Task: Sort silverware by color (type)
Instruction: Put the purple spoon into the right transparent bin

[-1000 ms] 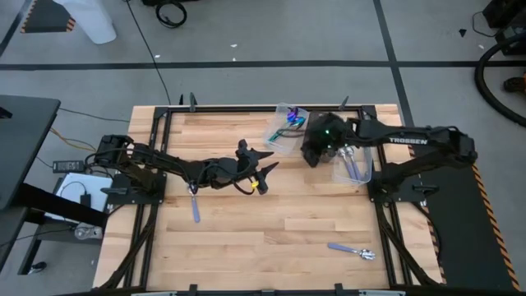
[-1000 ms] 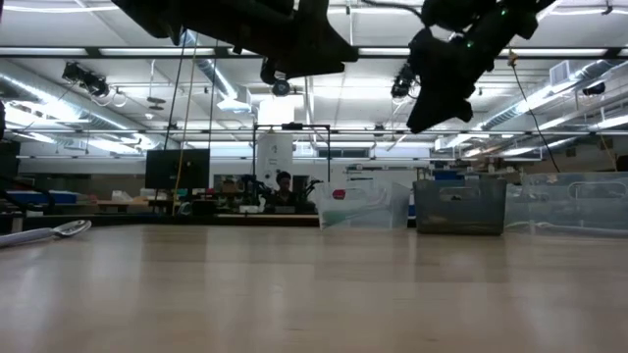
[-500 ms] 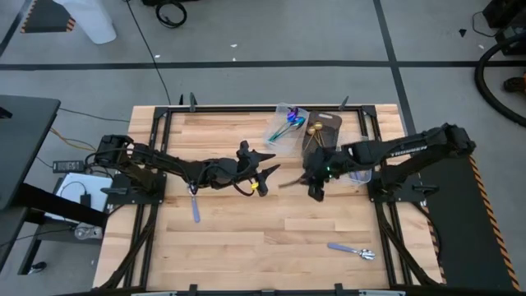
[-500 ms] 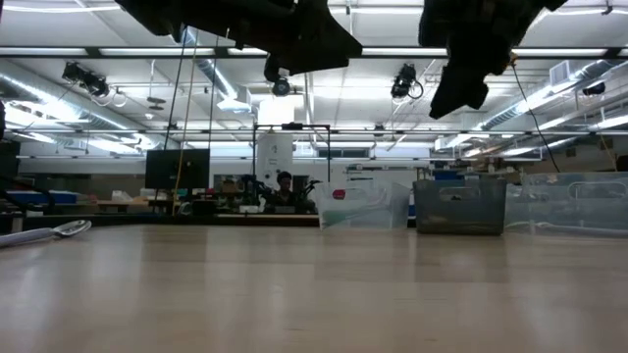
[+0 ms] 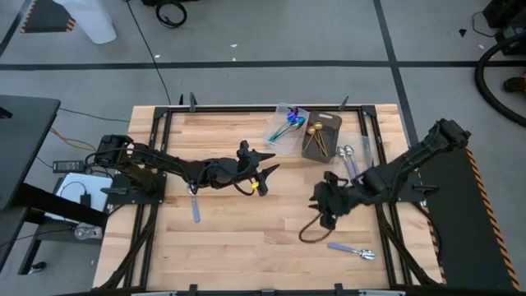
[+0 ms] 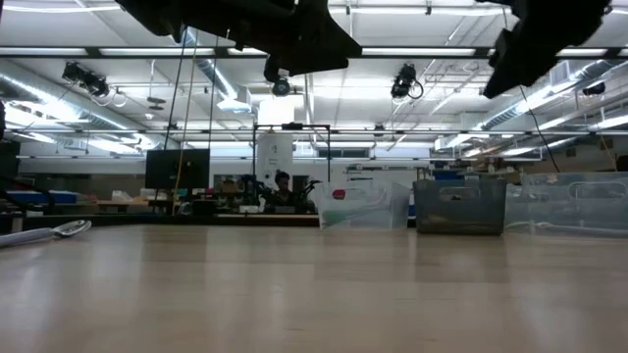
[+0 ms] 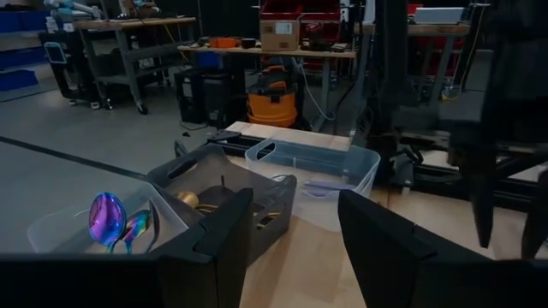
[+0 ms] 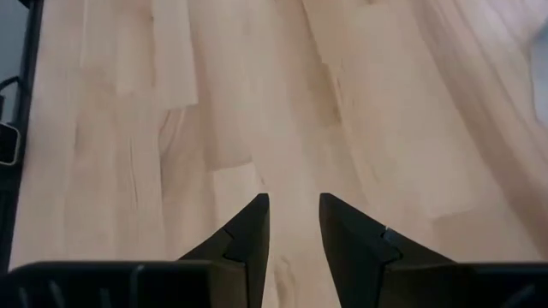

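Silverware: slim little spoons, 3 finishes. Iridescent purple-blue-teal spoons (image 5: 287, 126) sit in a clear tray (image 5: 277, 140) at abt 12 o'clock on the table (image 5: 238, 238); the left wrist view shows one bowl glowing purple-blue. Gold spoons (image 5: 313, 136) lie in the dark bin (image 5: 327, 123) just beside that tray, toward 1 o'clock. Silver spoons (image 5: 348, 158) lie in a 2nd clear tray (image 5: 362, 141) at abt 2 o'clock. Two silver ones are loose on the wood: one (image 5: 195, 205) at 9 o'clock under the left arm, another (image 5: 353, 250) at 5 o'clock near the front edge.

Left gripper (image 5: 265, 169) hangs above table centre, jaws part open, empty; its fingers (image 7: 224, 235) frame the bin and trays ahead. Right gripper (image 5: 325, 212) is at abt 4 o'clock, above bare wood, well apart from the trays, near the loose 5 o'clock spoon. Its fingers (image 8: 253, 224) stand apart w/ only a narrow gap, nothing between them.

Nothing lies between right gripper and that spoon. In the low view both arms stay high, off the tabletop; a person (image 6: 283, 189) shows far back in the room.
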You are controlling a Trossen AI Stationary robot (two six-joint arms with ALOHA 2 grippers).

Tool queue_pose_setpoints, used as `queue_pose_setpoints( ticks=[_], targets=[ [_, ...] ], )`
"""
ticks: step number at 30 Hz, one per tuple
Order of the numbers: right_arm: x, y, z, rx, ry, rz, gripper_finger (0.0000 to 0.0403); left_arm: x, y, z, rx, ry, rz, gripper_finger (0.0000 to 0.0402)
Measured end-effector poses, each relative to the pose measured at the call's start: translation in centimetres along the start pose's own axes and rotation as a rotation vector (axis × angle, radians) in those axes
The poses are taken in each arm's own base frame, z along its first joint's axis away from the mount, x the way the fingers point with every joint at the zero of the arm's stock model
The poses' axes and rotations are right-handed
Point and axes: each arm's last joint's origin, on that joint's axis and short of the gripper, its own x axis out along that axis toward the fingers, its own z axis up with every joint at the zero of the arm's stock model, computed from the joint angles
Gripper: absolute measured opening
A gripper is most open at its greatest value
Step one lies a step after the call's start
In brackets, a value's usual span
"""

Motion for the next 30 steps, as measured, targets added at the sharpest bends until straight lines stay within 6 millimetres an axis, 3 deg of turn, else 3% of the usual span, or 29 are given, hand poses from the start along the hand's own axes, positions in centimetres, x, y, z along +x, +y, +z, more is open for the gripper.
queue_pose_setpoints(
  ticks=[8, 18, 30],
  targets=[
    [0.8, 2.4, -3.1, 0.073, 0.175, 0.117, 0.0113, 0.0, 0.0, 0.0, 0.002, 0.001, 0.000, 0.0180],
    [4.3, 4.9, -7.8, 0.043, 0.540, 0.102, 0.0112, 0.0, 0.1, -0.1, 0.006, 0.008, 0.004, 0.0180],
    [4.1, 9.2, -9.7, -0.062, 0.699, 0.026, 0.0112, 0.2, 0.4, -0.4, 0.027, 0.046, 0.016, 0.0180]
  ],
)
